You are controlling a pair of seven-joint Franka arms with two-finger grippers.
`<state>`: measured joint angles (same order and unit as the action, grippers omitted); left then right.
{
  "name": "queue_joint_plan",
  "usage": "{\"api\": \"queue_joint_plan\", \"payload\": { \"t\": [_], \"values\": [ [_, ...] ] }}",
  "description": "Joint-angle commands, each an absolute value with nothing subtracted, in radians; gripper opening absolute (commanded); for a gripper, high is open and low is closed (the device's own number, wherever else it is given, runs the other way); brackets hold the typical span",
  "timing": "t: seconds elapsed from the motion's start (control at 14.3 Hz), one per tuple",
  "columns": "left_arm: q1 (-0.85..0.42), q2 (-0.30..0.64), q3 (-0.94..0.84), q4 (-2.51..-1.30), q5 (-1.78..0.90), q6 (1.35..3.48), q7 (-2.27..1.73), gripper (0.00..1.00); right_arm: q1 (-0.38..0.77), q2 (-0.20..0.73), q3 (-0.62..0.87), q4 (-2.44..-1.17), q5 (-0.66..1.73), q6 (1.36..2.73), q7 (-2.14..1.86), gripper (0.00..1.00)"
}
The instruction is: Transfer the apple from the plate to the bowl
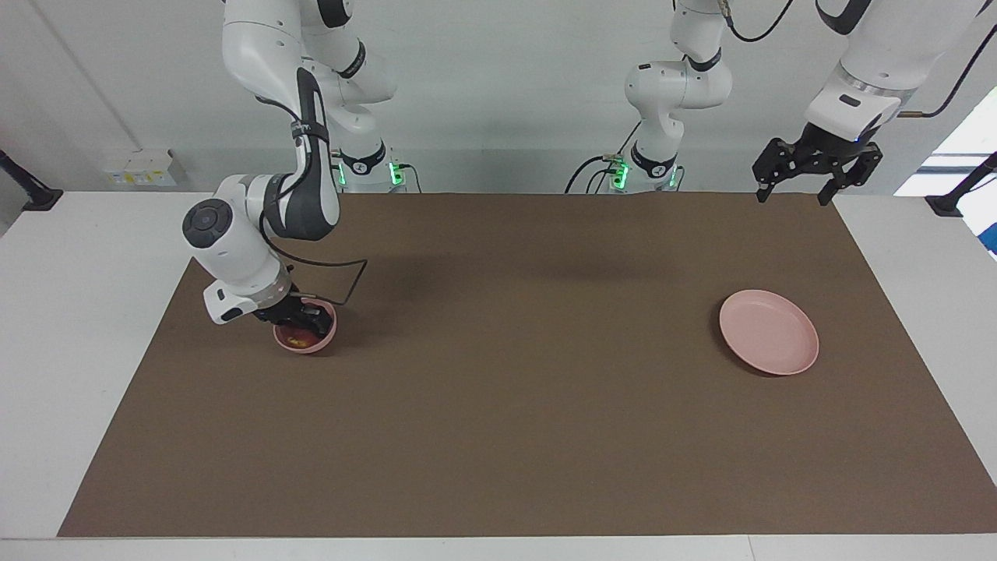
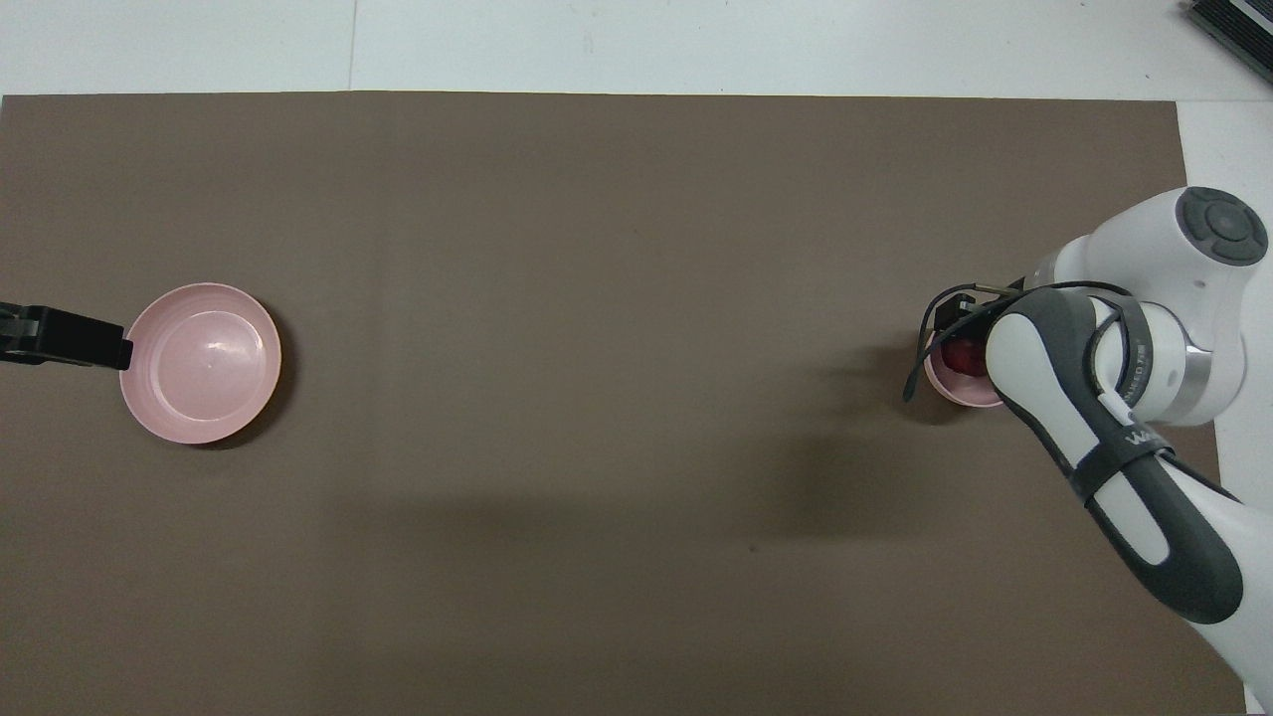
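The dark red apple (image 1: pixel 296 337) with its yellowish patch sits low inside the small pink bowl (image 1: pixel 321 340) at the right arm's end of the mat. My right gripper (image 1: pixel 302 321) reaches down into the bowl and is shut on the apple. From above, the right arm covers much of the bowl (image 2: pixel 947 386), and only a bit of the apple (image 2: pixel 959 356) shows. The flat pink plate (image 1: pixel 769 343) lies bare at the left arm's end. My left gripper (image 1: pixel 790 195) hangs open high in the air, off to the side of the plate (image 2: pixel 202 362).
A brown mat (image 1: pixel 514 389) covers most of the white table. A black cable (image 1: pixel 350 273) loops from the right wrist just over the mat beside the bowl.
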<state>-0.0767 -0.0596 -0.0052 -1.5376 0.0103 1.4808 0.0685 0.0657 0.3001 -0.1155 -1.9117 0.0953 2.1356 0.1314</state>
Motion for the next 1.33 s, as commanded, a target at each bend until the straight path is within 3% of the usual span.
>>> {"api": "queue_joint_plan", "payload": {
  "t": [0.0,0.77,0.91,1.05,1.12,1.26],
  "values": [
    [-0.089,-0.064,0.015,-1.536,0.012,1.466,0.077,1.0,0.052,0.305,-0.106,-1.924,0.077,2.186,0.12,0.0],
    [-0.083,-0.063,0.018,-1.529,0.012,1.448,0.078,1.0,0.054,0.279,-0.106,-1.934,0.077,2.106,0.112,0.0],
    [-0.083,-0.064,0.018,-1.531,0.012,1.447,0.075,1.0,0.054,0.279,-0.106,-1.951,0.077,2.115,0.104,0.08],
    [-0.083,-0.064,0.018,-1.532,0.014,1.445,0.074,1.0,0.054,0.279,-0.106,-1.957,0.077,2.126,0.101,0.23],
    [-0.083,-0.064,0.018,-1.532,0.012,1.445,0.074,1.0,0.052,0.279,-0.106,-1.957,0.077,2.128,0.103,0.47],
    [-0.083,-0.064,0.018,-1.532,0.014,1.445,0.072,1.0,0.051,0.281,-0.107,-1.956,0.077,2.129,0.101,0.86]
  ]
}}
